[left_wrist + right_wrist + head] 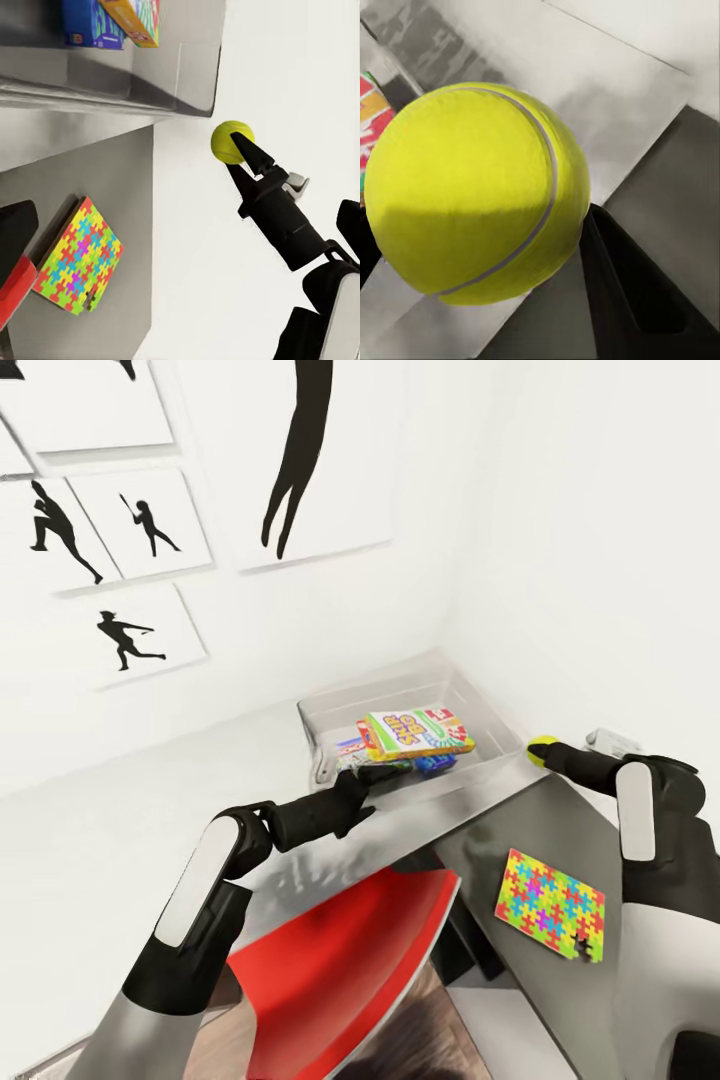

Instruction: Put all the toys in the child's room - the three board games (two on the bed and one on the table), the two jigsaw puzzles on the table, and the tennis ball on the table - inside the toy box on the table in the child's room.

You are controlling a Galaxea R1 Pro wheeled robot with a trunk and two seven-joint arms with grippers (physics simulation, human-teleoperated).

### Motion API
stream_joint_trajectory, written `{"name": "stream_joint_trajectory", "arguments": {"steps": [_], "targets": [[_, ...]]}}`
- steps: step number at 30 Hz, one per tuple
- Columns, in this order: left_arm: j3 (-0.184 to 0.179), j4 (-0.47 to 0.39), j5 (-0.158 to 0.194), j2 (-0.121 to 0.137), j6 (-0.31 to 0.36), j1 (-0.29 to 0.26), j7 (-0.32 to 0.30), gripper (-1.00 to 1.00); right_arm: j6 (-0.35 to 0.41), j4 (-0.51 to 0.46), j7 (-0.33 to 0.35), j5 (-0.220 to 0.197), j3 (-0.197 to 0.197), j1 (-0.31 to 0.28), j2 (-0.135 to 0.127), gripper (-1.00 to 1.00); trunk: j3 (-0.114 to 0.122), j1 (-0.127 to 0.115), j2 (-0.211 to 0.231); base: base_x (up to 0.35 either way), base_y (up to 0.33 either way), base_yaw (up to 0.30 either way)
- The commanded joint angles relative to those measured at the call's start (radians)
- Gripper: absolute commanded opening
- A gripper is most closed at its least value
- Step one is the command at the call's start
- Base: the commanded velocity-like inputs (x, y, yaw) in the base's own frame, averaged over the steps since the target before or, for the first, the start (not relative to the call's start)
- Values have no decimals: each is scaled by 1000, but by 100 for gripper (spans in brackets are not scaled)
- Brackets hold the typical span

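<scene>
My right gripper (541, 752) is shut on the yellow-green tennis ball (541, 748), holding it just outside the near right corner of the light grey toy box (400, 695). In the left wrist view the ball (231, 142) sits between the black fingertips (251, 154), and it looms large in the right wrist view (472, 191). Board games lie stacked in the box, with SKIP BO (418, 732) on top and a blue one (436, 764) beneath. One jigsaw puzzle (550, 905) lies flat on the table's dark grey wing (500, 830). My left gripper (372, 788) is open at the box's near left corner.
A red chair (340, 960) is pushed under the table in front of me. White walls close the corner behind the box, with black silhouette pictures (130, 635) on the left wall. The table's light grey top (110, 830) stretches away to the left.
</scene>
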Motion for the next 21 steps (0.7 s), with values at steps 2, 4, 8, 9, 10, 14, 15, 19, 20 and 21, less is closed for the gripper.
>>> {"name": "stream_joint_trajectory", "arguments": {"steps": [2, 4, 8, 9, 10, 14, 15, 19, 20, 21], "targets": [[0, -1, 10, -1, 0, -1, 10, 100, 4, -3, -13, -21, -1, 0, 0, -100, 1, 1, -2, 0, 0, 193], [0, -1, 10, -1, 0, -2, 10, 100, 4, -7, -13, -30, -2, 0, -1, -100, 4, 1, -2, 0, 0, 193], [-1, -1, 10, -2, 1, -3, 9, 100, 4, -14, -14, -38, -3, 1, -2, -100, 9, 1, -2, 0, 0, 193], [-1, -1, 10, -3, 1, -3, 7, 100, 4, -15, -14, -40, -3, 1, -3, -100, 10, 1, -2, 0, 0, 193], [-1, -1, 10, -3, 1, -4, 4, 100, 4, -17, -14, -41, -3, 1, -4, -100, 11, 1, -2, 0, 0, 193], [-2, -1, 10, -4, 3, -5, -10, 100, 4, -21, -14, -43, -3, 1, -4, -100, 17, 1, -2, 0, 0, 193], [-3, -1, 10, -3, 5, -5, -17, 100, 4, -23, -14, -44, -3, 1, -5, -100, 18, 1, -2, 0, 0, 193], [-3, -1, 10, -4, 22, -6, -34, 100, 4, -29, -14, -44, -4, 2, -6, -100, 23, 1, -2, 0, 0, 193], [-3, -1, 10, -4, 27, -6, -38, 100, 4, -31, -14, -45, -4, 2, -6, -100, 24, 1, -2, 0, 0, 193], [-3, -1, 10, -4, 27, -6, -38, 100, 4, -31, -14, -45, -4, 2, -6, -100, 26, 1, -2, 0, 0, 193]]}}
